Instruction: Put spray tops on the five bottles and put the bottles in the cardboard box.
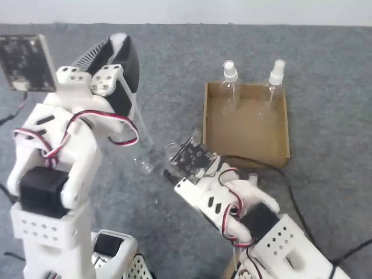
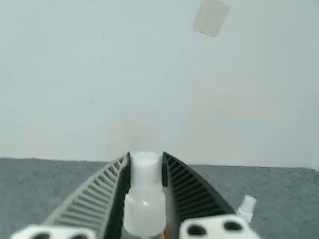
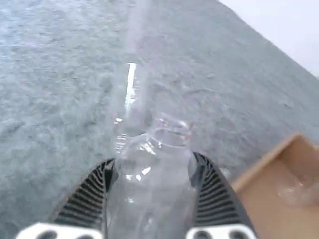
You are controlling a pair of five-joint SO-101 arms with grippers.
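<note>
Left gripper (image 2: 146,159): the left wrist view shows its black ribbed jaws closed tight on a white plastic spray top (image 2: 144,199), cylindrical and smooth. The high view adds what that view lacks: the gripper (image 1: 116,58) is raised well above the table, and a thin clear dip tube (image 1: 138,119) slants down from the top towards the right arm.

Right gripper (image 3: 153,162): the right wrist view shows ribbed jaws clamped on both sides of a clear plastic bottle (image 3: 149,199), glossy, with a threaded, uncapped neck. In the high view the bottle (image 1: 145,164) lies tilted low over the grey fibrous table cover (image 1: 325,70), just beside the near left corner of the brown cardboard box (image 1: 247,125). The tube's lower end is close to the neck; whether it enters cannot be told.

The high view shows two clear bottles with white spray tops (image 1: 231,78) standing upright against the shallow box's far wall.
</note>
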